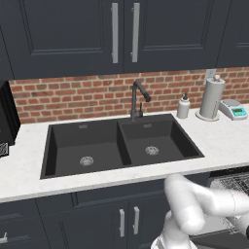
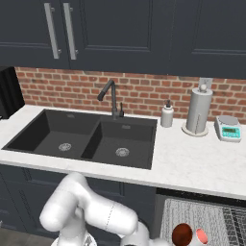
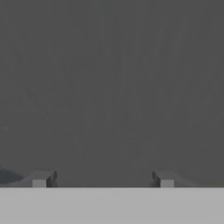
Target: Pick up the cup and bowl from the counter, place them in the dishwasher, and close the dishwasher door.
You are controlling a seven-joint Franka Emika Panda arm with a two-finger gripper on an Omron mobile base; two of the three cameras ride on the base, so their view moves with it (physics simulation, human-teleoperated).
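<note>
Arm (image 1: 194,204): nearest the base cameras, a white elbow bending low and off towards the robot's right, below the edge of the counter (image 1: 219,146).

Counter: long white worktop with a black double sink (image 1: 116,146) set in. Neither cup nor bowl stands on it.

Dishwasher (image 2: 204,202): under the counter to the right of the sink, standing open, with its grey wire rack (image 2: 211,218) showing. The door cannot be made out for certain in either base view. The dark edge low at the right of the left base view may be part of it.

Bowl (image 2: 182,235): a round brown thing on the rack, taken for the bowl. Just beside it on its right is a smaller red and white thing, taken for the cup (image 2: 201,236). Judged so, both are loaded and only closing the door is left.

Claw (image 3: 103,179): its two pale grey tips stand well apart with nothing between them. They face a flat, plain grey surface close ahead. Whether that is the door cannot be told.

Governing relation: the door hinges low and runs lengthwise along the cabinet front, so the claw must get under or behind its free edge and push up and inward.

Writing: none legible. The scale (image 1: 234,110) shows a green display, too small to read.
</note>
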